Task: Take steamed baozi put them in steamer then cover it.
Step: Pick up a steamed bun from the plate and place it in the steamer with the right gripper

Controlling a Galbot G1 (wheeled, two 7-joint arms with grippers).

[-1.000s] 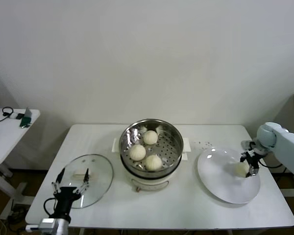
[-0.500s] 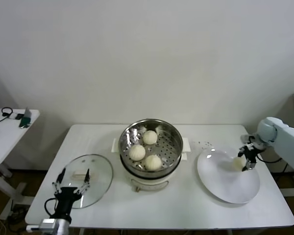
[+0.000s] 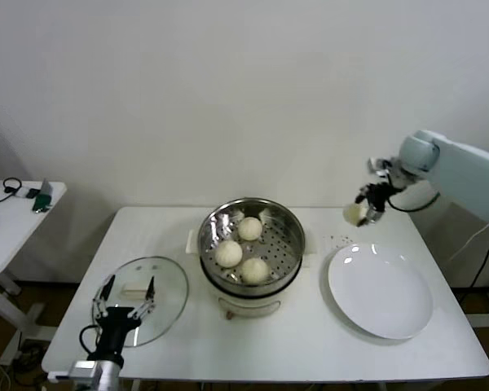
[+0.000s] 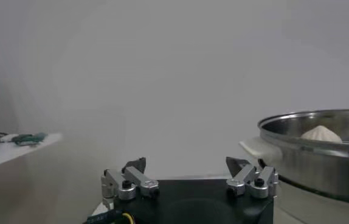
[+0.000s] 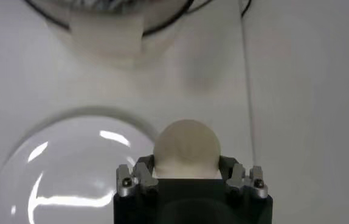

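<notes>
Right end effector (image 3: 365, 205) pinches one steamed baozi (image 3: 355, 213) between its fingers and holds it in the air, above the table (image 3: 310, 350) near the far rim of the white plate (image 3: 380, 292), between that plate and the steamer (image 3: 250, 244). In the right wrist view we see the same baozi (image 5: 186, 148) seated between the two fingers (image 5: 137, 176), with the plate (image 5: 59, 176) below it.

We locate the steamer at the middle of the table; three baozi (image 3: 242, 249) rest on its perforated tray. One sits toward the far wall, two nearer the front, each close to the next.

We find the cover (image 3: 143, 300) lying flat on the table to the left of the steamer, well apart from it, its white bar handle (image 3: 134, 288) facing up.

Left end effector (image 3: 124, 295) hovers over the near edge of the cover with its fingers spread wide and gripping nothing; the left wrist view confirms the spread fingers (image 4: 129, 179), with the steamer wall (image 4: 320, 161) off to one side
</notes>
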